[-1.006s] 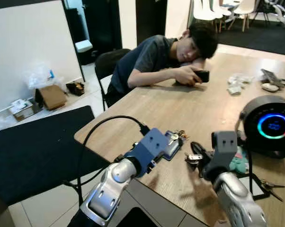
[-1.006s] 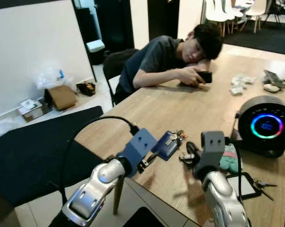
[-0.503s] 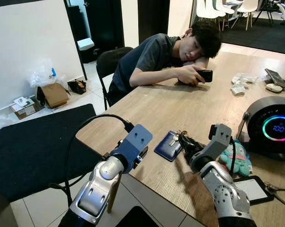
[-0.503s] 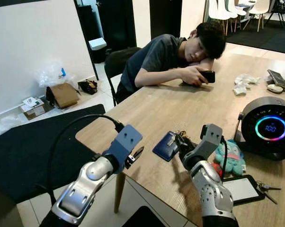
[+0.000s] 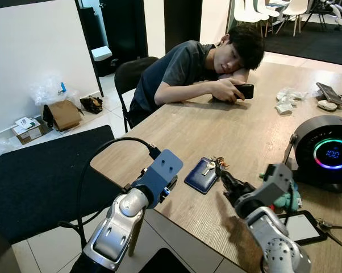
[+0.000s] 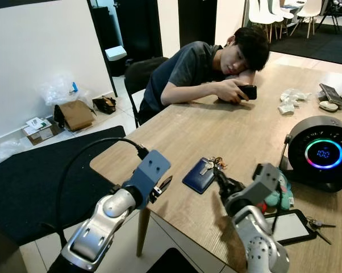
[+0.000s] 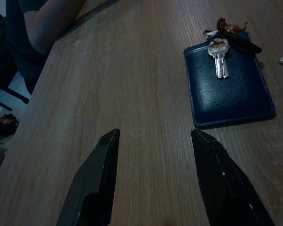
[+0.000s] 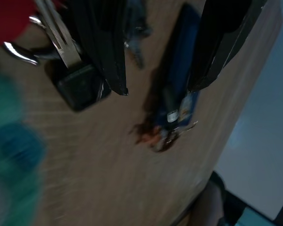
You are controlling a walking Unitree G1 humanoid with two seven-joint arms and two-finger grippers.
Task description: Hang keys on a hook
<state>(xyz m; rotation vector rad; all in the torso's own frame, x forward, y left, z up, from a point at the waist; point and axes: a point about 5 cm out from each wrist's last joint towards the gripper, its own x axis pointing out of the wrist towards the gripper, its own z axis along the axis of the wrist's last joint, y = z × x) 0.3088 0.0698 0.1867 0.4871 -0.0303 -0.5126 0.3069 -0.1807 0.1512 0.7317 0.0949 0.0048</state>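
Your right gripper (image 5: pixel 224 180) reached down to the keys (image 5: pixel 212 165) on the blue card case (image 5: pixel 201 175), fingers apart, nothing grabbed yet. Left gripper (image 7: pixel 153 174) waited open.

1. The right gripper (image 5: pixel 223 178) now reaches forward, its fingertips right at the keys (image 5: pixel 212 165) beside the blue card holder (image 5: pixel 201 175).
2. The left gripper (image 7: pixel 153 136) sits pulled back near the table (image 5: pixel 216 128) edge, no longer covering the holder.

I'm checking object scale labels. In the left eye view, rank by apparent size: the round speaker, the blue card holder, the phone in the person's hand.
1. Round speaker
2. Blue card holder
3. Phone, farther away and partly covered by the hand, so its true size is uncertain.
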